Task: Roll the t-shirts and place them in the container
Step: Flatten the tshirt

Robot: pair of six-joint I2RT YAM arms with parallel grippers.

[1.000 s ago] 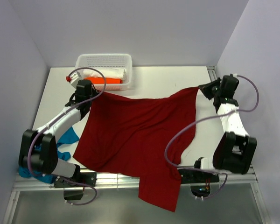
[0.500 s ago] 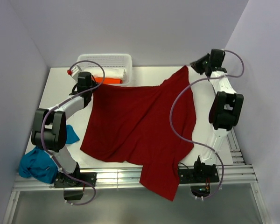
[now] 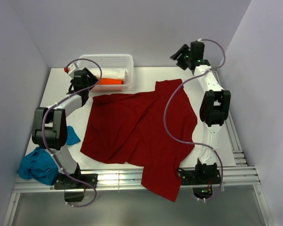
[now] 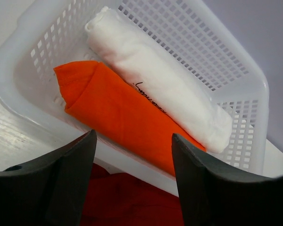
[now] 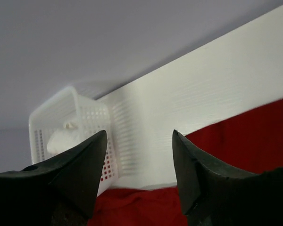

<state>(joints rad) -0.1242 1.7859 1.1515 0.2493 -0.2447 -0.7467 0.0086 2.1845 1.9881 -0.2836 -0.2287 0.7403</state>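
Top external: red shirt (image 3: 137, 132) lies spread and rumpled on table (image 3: 146, 75), one part hanging off near edge. Soft, light, limp; take at far corners. Left claw (image 4: 134, 141) open, empty, at basket (image 3: 106, 57); right claw (image 5: 139, 136) open, empty, above far edge

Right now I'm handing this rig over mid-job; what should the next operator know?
Left hand: open, empty, by the basket.
Right hand: open, empty, raised at the far right corner.
Dark red t-shirt: spread on the table, one part hanging over the near edge.
Done: orange roll and white roll in the basket.
Left: roll the red one, then the teal heap.
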